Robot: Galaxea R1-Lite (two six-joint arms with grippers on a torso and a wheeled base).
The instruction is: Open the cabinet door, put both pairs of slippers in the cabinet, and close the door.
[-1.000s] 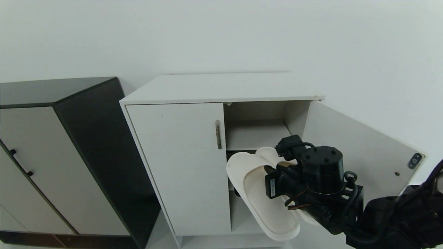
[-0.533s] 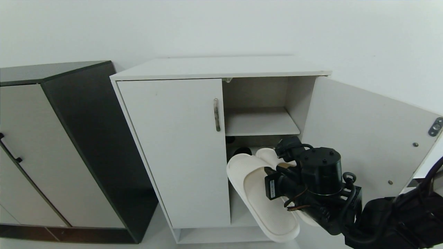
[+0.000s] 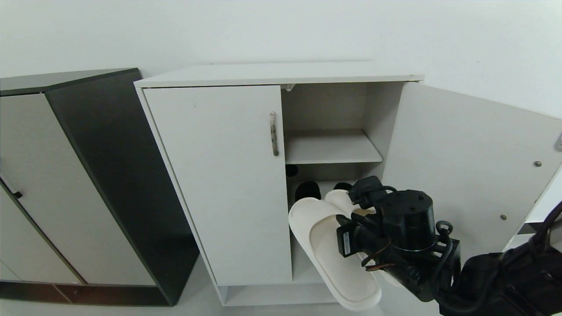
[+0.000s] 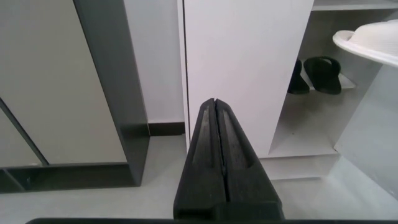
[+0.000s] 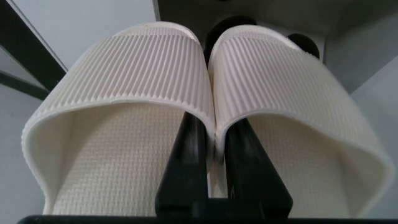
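The right gripper (image 5: 214, 155) pinches the white slippers (image 3: 327, 245) together by their inner strap edges, just before the open cabinet (image 3: 281, 73); the black pair (image 3: 307, 189) sits inside. Light, bendy foam, I'd guess, so that middle hold suits. The left gripper (image 4: 214, 143) hangs closed, empty.

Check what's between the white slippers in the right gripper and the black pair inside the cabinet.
Nothing. In the head view the stretch from the white slippers to the black pair is bare; the left wrist view shows the same open gap.

The slippers (image 5: 124, 81) are ribbed and matt, the cabinet (image 3: 228, 184) smooth.
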